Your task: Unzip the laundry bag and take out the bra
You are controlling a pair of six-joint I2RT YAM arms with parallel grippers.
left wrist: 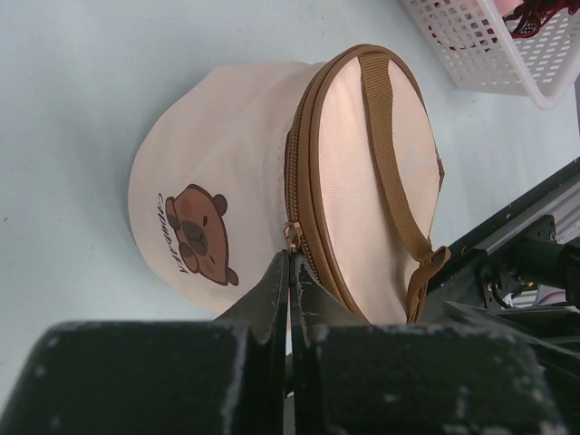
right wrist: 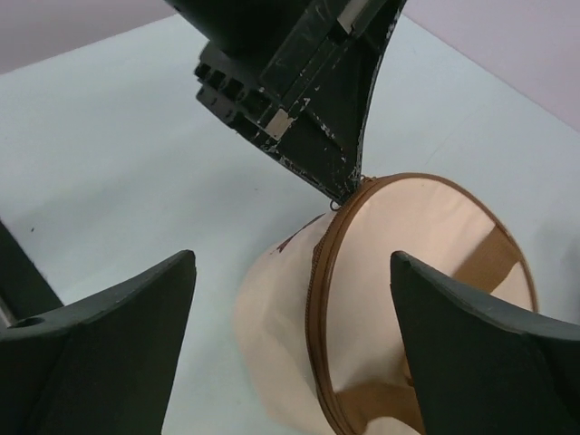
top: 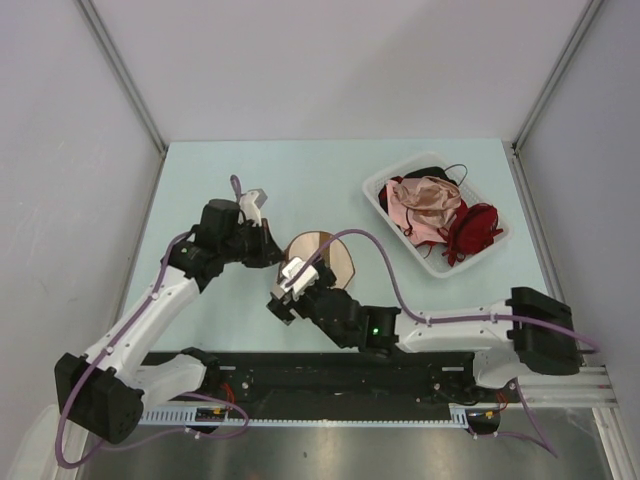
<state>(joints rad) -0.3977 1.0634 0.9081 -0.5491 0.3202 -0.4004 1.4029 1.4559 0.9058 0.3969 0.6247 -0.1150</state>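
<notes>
The left fingers [left wrist: 268, 299] are pressed tight together, their tips pinching the small metal zipper pull [left wrist: 292, 235] of the round beige fabric laundry bag [left wrist: 236, 172]. The brown zipper [left wrist: 304, 172] runs around the bag's edge, and its teeth are closed along the stretch that shows. A brown strap band [left wrist: 388, 145] crosses the flat round face, and a small brown cartoon animal print [left wrist: 198, 232] sits on the domed side. The right fingers [right wrist: 109, 335] are spread wide, one to each side of the bag and above it, and neither touches the fabric. In the overhead view the bag lies on the pale blue-green desk [top: 300, 170], between the two wrists and near the middle of the near edge. Well apart from it, to the right and farther back, stands a white plastic basket [top: 380, 196] that holds a pink satin garment [top: 425, 202] and a red-and-black garment [top: 470, 230].
</notes>
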